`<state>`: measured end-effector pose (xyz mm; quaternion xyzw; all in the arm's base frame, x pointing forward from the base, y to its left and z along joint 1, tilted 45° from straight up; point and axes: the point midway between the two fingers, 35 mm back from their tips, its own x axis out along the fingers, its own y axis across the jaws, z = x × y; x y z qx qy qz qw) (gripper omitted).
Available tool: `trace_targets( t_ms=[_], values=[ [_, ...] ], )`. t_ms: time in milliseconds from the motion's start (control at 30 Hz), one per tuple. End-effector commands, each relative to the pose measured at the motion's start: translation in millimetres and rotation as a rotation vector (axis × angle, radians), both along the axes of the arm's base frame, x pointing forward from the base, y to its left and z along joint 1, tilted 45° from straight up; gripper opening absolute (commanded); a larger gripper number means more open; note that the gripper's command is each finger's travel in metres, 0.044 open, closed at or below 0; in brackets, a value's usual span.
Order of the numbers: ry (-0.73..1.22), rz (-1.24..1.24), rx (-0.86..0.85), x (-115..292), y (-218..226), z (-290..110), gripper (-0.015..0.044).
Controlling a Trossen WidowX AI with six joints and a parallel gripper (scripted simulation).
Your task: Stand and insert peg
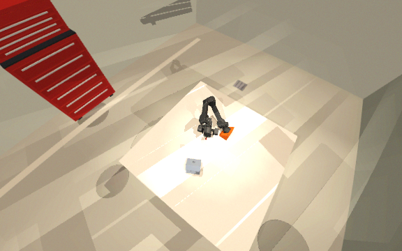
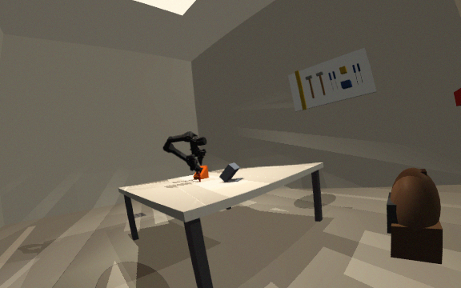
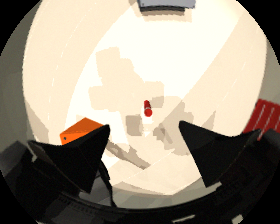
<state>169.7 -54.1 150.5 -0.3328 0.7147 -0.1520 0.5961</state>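
A red peg (image 1: pixel 206 138) (image 2: pixel 199 179) (image 3: pixel 147 110) stands upright on the table (image 1: pixel 243 164) (image 2: pixel 166 198). In the wrist view it is seen from above, its red top toward me, with a thin pale band just below. My gripper (image 3: pixel 144 125) is open and empty, pointing down above the peg; the peg shows between the fingers, slightly beyond the line of the tips. The grey sloped panel (image 1: pixel 193 169) (image 2: pixel 230 172) (image 3: pixel 167 4) stands apart from the peg, farther from the arm. Its hole shows in the top view but is out of sight in the wrist view.
An orange block (image 1: pixel 227 134) (image 2: pixel 203 172) (image 3: pixel 84 127) with a small dark spot stands beside the arm's base, on the left in the wrist view. The arm's shadow falls around the peg. A red tool cabinet (image 1: pixel 47 59) stands off the table.
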Motion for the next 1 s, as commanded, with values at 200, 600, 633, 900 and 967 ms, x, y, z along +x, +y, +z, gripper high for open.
trace_targets(
  t_ms=[200,600,633,900,967],
  values=[
    [0.019,-0.004,-0.059,6,-1,4,0.0440],
    [-0.010,-0.034,-0.062,4,-15,-11,0.0440],
    [-0.010,-0.034,-0.061,4,-16,-12,0.0440],
    [-0.010,-0.033,-0.058,4,-25,-22,0.0440],
    [-0.011,-0.033,-0.057,4,-27,-24,0.0440]
  ],
)
